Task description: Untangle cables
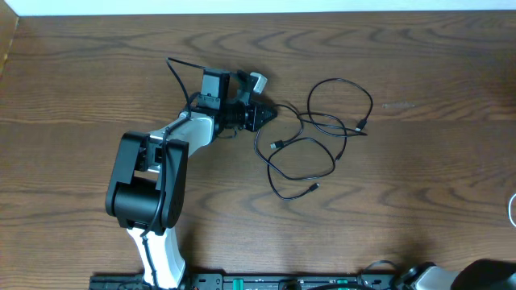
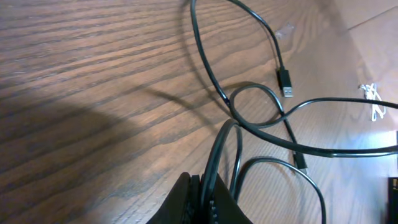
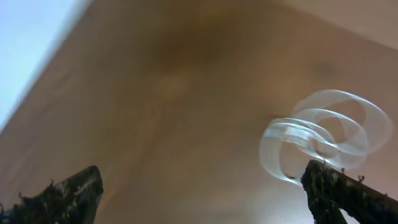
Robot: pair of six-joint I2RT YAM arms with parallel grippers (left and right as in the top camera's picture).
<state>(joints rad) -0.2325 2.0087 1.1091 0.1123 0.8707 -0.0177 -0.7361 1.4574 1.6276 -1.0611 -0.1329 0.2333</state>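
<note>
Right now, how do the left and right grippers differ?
Left gripper is shut, pinching the black cable; right gripper stands wide open, holding nothing. Left gripper has black loops ahead of it; right gripper has a blurred white cable coil beside it, contact unclear. Both face the wooden table.

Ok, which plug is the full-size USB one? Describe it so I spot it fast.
On the brown wooden table, find the tangle of thin black cable that the left end effector grips. The black USB plug ends the loop farthest from that end effector; unlike the slim small plug nearer in, it has a chunky body and wide silver tip.
</note>
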